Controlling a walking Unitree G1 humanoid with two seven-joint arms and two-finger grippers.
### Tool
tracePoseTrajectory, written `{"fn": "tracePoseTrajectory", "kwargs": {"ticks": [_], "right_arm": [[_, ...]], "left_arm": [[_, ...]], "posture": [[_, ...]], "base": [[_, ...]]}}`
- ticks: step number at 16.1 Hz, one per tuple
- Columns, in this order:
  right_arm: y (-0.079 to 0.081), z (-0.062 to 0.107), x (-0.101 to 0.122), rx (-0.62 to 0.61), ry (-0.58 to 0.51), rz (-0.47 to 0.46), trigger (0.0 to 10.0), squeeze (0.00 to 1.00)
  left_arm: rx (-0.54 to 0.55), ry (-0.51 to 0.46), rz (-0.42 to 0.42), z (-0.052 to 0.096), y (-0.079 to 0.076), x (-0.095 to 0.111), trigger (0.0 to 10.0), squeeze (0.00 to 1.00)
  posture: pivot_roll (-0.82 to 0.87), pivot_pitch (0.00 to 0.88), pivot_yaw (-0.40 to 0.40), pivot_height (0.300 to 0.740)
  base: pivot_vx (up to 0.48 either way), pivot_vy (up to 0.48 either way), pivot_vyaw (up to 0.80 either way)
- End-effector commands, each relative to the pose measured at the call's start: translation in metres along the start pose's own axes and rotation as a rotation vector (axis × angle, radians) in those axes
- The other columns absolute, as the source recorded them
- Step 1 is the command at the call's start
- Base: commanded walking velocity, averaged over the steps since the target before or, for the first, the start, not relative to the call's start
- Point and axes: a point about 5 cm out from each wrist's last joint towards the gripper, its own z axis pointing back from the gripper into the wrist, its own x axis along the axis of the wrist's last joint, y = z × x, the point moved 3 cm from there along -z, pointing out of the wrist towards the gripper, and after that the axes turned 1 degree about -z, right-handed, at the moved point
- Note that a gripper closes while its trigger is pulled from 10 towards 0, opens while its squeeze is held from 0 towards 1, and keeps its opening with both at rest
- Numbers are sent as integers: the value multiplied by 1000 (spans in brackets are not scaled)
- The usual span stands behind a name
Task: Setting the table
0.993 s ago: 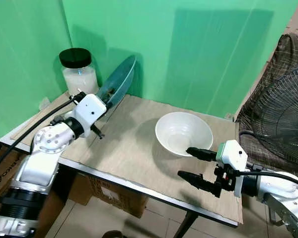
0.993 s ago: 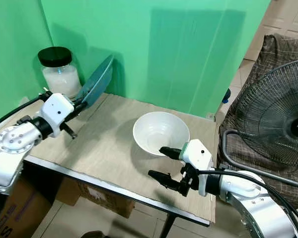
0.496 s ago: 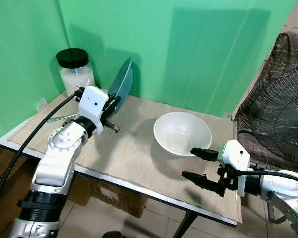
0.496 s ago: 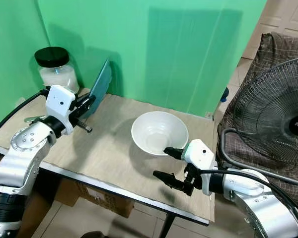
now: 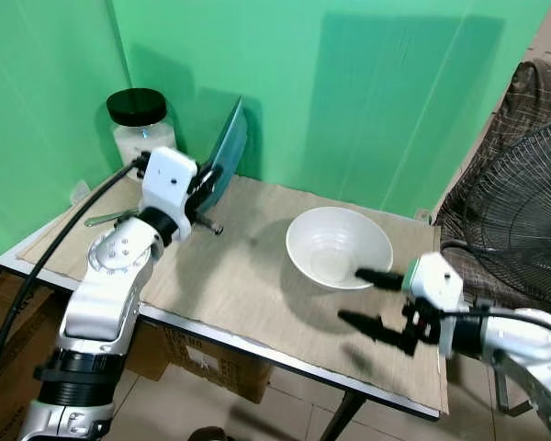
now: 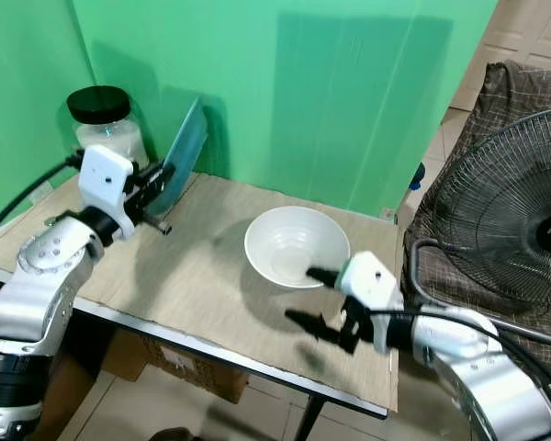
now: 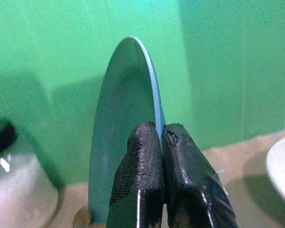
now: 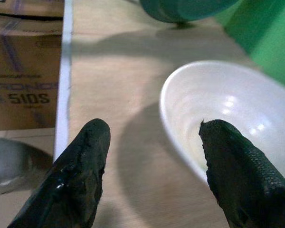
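Left hand (image 7: 161, 142) pinches the teal plate (image 5: 226, 154) by its rim, holding it up on edge over the far left of the counter (image 5: 230, 276), just right of the black-lidded jar (image 5: 140, 126). Right hand (image 5: 367, 299) is spread wide at the near right, one finger (image 8: 237, 175) above the white bowl's near rim, gripping nothing.

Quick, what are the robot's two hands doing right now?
Left gripper: shut on the teal plate, holding it up on edge.
Right gripper: open, holding nothing, by the white bowl.
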Motion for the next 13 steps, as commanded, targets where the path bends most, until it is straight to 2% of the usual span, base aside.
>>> {"fn": "tracePoseTrajectory", "kwargs": {"ticks": [1, 3, 6, 9, 13], "right_arm": [[-10, 5, 4, -54, -2, 27, 10000, 0], [-16, 6, 6, -84, 3, 43, 10000, 0], [-21, 7, 6, -118, 7, 56, 10000, 0], [-33, 9, 5, -195, 24, 77, 10000, 0], [-50, 9, 12, -308, -19, 73, 10000, 0]], "left_arm": [[-25, -117, -45, -4, -1, 31, 0, 0], [-80, -173, -27, -6, -12, 44, 0, 0], [-89, -197, -19, -10, -16, 50, 0, 0], [-107, -219, -25, -14, -23, 57, 0, 0], [-168, -243, -87, -24, -36, 64, 0, 0]], "posture": [[71, 0, -26, 740], [69, 0, -24, 740], [68, 0, -24, 740], [69, 0, -26, 740], [70, 0, -27, 740]], "base": [[0, 0, 0], [0, 0, 0], [0, 0, 0], [0, 0, 0], [0, 0, 0]]}}
